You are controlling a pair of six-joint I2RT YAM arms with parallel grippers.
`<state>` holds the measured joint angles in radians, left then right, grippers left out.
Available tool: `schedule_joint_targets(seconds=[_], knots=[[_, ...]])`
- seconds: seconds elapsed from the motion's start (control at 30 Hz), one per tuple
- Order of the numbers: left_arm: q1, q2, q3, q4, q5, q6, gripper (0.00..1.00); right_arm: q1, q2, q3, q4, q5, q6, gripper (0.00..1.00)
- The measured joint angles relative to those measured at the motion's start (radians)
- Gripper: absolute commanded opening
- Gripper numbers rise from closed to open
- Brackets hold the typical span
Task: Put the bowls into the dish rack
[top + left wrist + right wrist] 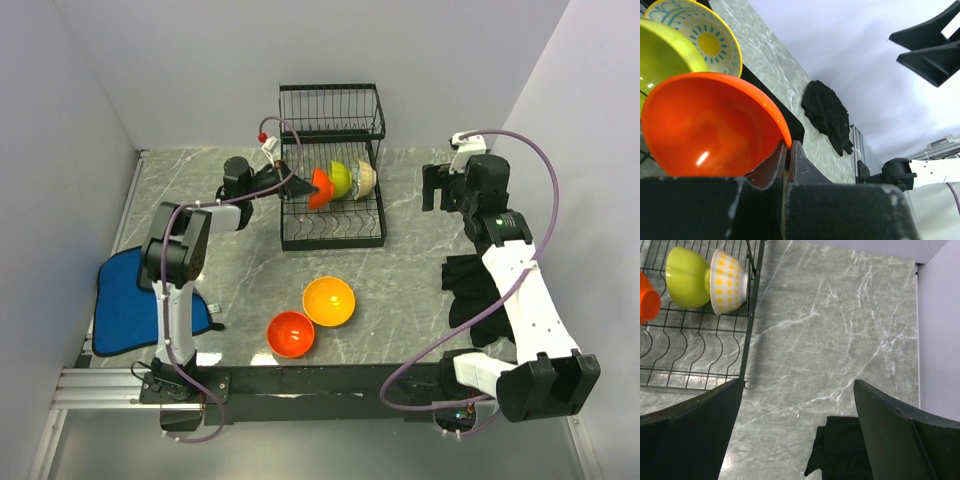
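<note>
- Left hand (pixel 788 150), arm stretched forward, pinches a red-orange bowl (pixel 710 125) by its rim at the dish rack (pixel 330 110), beside the lime bowl (pixel 341 178)
- Right hand (pixel 796 390) gapes wide, empty, over the desk (pixel 840 315)

A blue cloth (pixel 122 300) lies at the left edge of the grey marble table (pixel 400 280). 1 black cloth (pixel 468 290) lies crumpled on the right side, well apart from it. White walls (pixel 60 100) stand around.
</note>
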<state>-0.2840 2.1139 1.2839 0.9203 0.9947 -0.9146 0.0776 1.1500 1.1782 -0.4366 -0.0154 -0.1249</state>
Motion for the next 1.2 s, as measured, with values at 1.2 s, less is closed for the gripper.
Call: schedule_joint_targets(seconds=[1.2], knots=[[0.029,0.252,0.219,0.029,0.038,0.028,0.01,0.000,0.122,0.100,-0.054,0.000,-0.001,1.00]])
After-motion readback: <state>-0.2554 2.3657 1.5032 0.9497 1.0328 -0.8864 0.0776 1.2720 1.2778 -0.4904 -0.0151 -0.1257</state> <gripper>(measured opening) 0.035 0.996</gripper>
